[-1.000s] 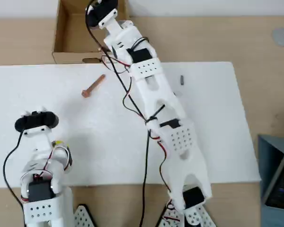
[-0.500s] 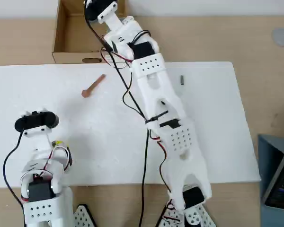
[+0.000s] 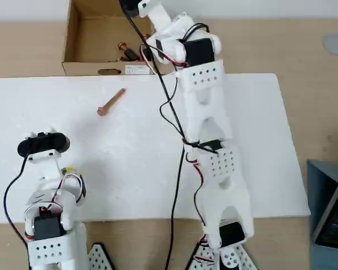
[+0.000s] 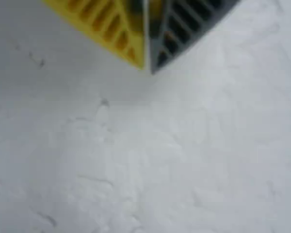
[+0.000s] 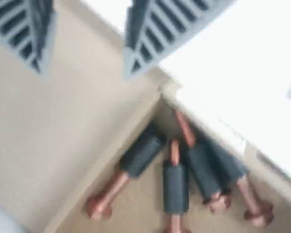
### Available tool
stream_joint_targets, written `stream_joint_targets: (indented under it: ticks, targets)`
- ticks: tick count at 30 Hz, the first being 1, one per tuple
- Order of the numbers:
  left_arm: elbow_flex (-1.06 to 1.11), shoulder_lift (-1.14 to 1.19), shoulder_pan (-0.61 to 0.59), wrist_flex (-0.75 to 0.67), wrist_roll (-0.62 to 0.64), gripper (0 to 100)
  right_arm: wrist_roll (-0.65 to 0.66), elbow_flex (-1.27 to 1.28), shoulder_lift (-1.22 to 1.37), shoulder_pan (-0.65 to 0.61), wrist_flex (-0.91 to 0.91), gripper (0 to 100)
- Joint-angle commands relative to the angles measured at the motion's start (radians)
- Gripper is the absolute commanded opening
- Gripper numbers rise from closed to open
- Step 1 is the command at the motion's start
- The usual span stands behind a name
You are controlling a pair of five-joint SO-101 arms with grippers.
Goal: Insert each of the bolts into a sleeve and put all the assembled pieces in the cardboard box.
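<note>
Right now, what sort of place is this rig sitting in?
Probably a robotics lab bench or workshop: two white plastic robot arms with exposed wiring on a tan wooden table, a white foam mat, and a brown cardboard box for parts.

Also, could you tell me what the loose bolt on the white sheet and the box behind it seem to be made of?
The bolt looks like copper-coloured metal, judging by its reddish-brown tone; solid or plated, I cannot tell. The box appears to be plain brown cardboard, matte, with thin flat walls.

White perforated arms [image 3: 222, 169] (black cables [image 3: 173, 208])
</note>
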Motion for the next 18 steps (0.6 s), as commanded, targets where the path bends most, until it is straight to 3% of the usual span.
stream_joint_targets:
  ticks: [1, 6, 10, 18]
  targets:
    - [-0.008, -0.008, -0.008, -0.009, 0.005, 0, 0.008, -0.128, -0.047, 0.028, 0.133, 12.3]
    - [-0.008, -0.008, -0.008, -0.009, 0.005, 0, 0.006, -0.153, -0.061, 0.038, 0.275, 12.3]
    - [-0.008, -0.008, -0.008, -0.009, 0.005, 0, -0.048, -0.128, -0.134, 0.053, 0.281, 12.3]
    - [-0.008, -0.008, -0.008, -0.009, 0.005, 0, -0.091, 0.16, -0.366, 0.058, 0.282, 12.3]
